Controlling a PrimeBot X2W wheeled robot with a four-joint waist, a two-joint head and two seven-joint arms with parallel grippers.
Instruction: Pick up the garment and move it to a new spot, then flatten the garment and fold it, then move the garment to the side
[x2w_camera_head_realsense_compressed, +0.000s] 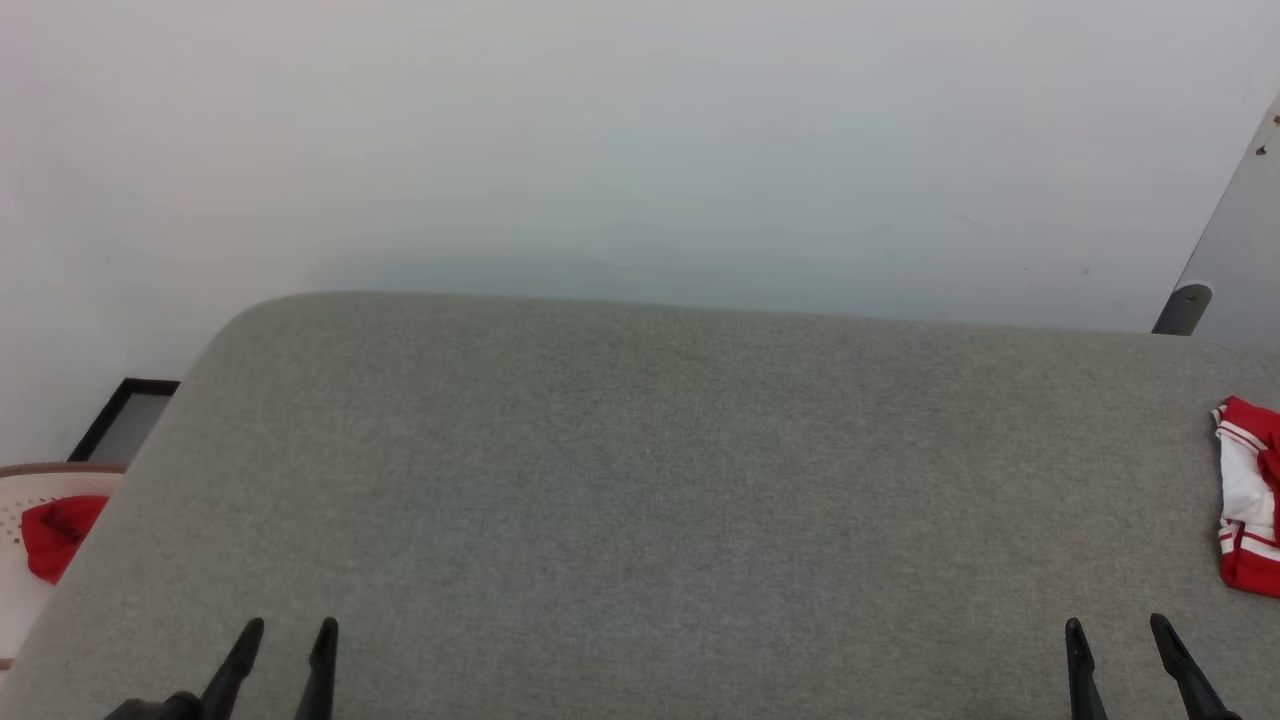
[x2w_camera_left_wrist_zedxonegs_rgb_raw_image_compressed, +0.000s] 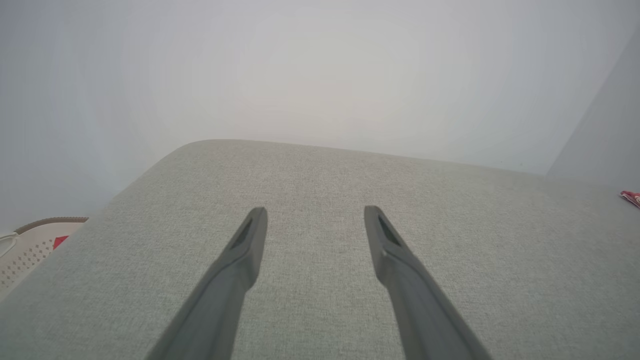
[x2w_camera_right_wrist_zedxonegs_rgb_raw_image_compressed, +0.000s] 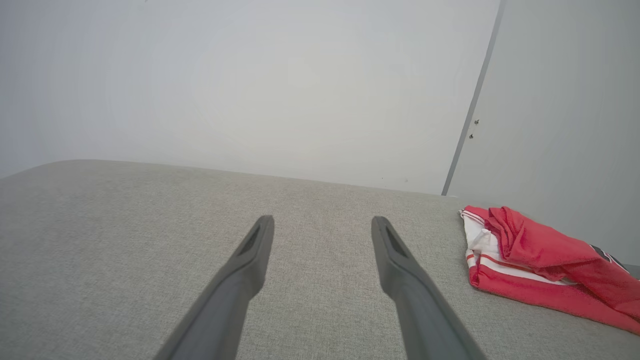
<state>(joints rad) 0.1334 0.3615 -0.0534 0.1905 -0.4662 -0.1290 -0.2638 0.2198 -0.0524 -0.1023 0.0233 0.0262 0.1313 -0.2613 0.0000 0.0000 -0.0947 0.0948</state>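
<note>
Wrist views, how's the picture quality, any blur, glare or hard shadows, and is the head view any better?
Left wrist view: soft, even light, no glare; the jaws blur toward the bottom edge, the grey cushion is sharp. Right wrist view: likewise, the garment crisp. Head view: faint shadow on the wall above the cushion.

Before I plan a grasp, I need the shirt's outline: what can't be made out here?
- Head view: garment cut off by the right frame edge.
- Right wrist view: crumpled, lettering mostly folded away; the frame edge clips it.
- Left wrist view: a tiny sliver at the right edge.
- Head view: red cloth in the basket, partly hidden behind the grey cushion.
</note>
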